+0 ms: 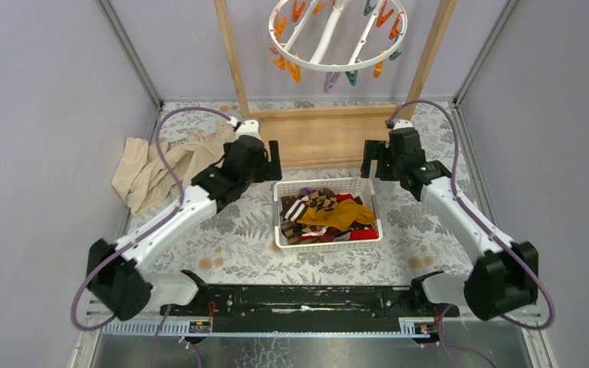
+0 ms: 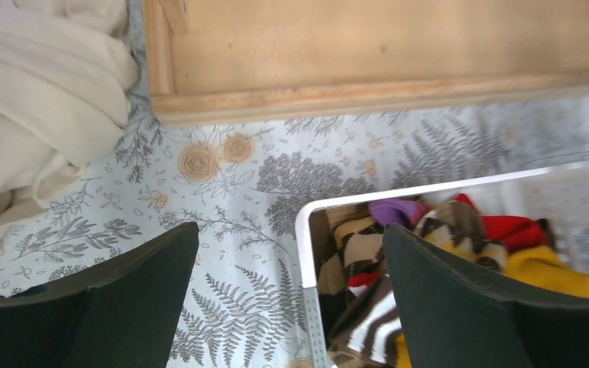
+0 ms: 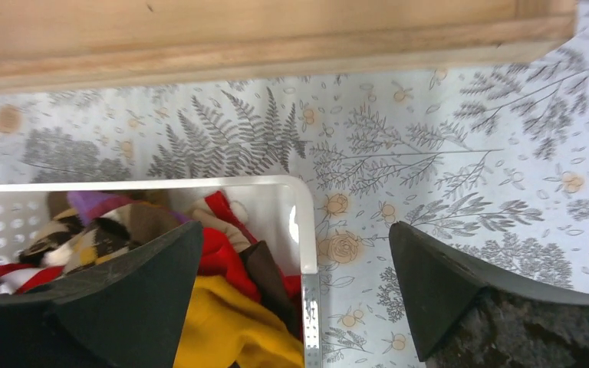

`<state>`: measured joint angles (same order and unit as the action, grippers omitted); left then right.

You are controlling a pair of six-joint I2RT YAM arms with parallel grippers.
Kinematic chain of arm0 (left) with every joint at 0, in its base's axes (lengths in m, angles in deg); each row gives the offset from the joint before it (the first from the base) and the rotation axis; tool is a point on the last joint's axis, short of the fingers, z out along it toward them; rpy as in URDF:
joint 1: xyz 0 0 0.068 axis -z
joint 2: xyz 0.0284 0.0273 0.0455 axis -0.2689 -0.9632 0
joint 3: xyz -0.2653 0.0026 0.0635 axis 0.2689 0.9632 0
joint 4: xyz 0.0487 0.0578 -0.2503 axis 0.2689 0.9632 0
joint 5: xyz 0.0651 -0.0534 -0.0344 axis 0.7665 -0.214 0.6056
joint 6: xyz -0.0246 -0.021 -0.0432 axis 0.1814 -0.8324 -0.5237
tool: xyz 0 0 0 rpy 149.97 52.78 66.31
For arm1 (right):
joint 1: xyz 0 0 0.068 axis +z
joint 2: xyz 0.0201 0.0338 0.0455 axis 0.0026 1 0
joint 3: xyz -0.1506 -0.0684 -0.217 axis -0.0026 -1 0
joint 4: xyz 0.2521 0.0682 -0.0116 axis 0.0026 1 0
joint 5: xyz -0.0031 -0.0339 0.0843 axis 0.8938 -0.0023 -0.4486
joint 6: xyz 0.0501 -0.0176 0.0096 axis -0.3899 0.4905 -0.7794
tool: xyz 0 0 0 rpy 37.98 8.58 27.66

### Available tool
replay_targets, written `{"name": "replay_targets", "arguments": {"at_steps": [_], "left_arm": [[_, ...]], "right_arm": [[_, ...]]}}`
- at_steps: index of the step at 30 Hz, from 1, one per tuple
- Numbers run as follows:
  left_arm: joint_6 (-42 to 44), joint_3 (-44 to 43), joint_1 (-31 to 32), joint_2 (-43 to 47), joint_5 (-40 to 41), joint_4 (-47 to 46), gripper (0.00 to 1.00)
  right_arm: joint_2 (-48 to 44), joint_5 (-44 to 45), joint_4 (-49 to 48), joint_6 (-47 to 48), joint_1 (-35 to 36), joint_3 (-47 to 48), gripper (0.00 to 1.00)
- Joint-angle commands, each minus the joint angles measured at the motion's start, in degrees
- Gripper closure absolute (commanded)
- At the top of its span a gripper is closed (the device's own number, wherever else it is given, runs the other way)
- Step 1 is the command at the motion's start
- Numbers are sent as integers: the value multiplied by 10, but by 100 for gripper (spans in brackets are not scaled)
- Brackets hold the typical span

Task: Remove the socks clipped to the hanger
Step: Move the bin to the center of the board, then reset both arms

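"Top external view: what lies around the tools?"

"A white basket (image 1: pixel 280 224) sits on the fern-print tabletop (image 1: pixel 230 249) between the left tool (image 2: pixel 290 234) and the right tool (image 3: pixel 295 228); each straddles one far corner of it. A wooden rack frame (image 1: pixel 326 138) lies just ahead of both, and a beige cloth (image 1: pixel 153 172) is bunched to the left tool's left."

"And the tools themselves?"

"Both spread wide, nothing between the fingers."

"The socks?"

"The socks (image 1: pixel 330 215) are heaped in the basket beneath the tools: mustard, red, purple, brown argyle, striped. The hanger (image 1: pixel 337 34), a white spoked ring with orange, teal and purple clips, hangs above and beyond both tools."
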<state>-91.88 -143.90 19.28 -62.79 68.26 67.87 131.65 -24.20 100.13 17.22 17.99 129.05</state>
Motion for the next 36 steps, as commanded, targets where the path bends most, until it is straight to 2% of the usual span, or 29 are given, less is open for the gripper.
{"name": "replay_targets", "arguments": {"at_steps": [1,4,8,11,15,17,22,27,30,32,36], "left_arm": [[-4,-26,-2,80,-4,45,2],[2,-16,-2,138,14,57,2],[-12,53,-8,225,83,49,2],[-23,163,-24,289,51,-26,2],[-4,269,-24,366,87,-111,2],[28,291,-24,385,106,-148,2],[67,304,-31,362,128,-234,2],[134,317,-50,290,137,-313,2],[149,343,-90,257,106,-361,2],[162,373,-139,246,59,-408,2],[180,418,-178,221,26,-484,2]], "right_arm": [[-83,17,29,11,-3,34,0],[-135,43,25,12,-3,19,0],[-214,115,-27,26,-3,-57,0],[-287,86,-145,44,-3,-161,0],[-363,144,-219,37,-3,-244,0],[-397,168,-256,48,-3,-284,1],[-435,207,-299,58,-2,-351,0],[-435,229,-371,86,-3,-393,0],[-400,246,-434,93,-3,-418,0],[-369,254,-488,105,-3,-438,0],[-286,264,-610,126,-4,-476,0]]}}
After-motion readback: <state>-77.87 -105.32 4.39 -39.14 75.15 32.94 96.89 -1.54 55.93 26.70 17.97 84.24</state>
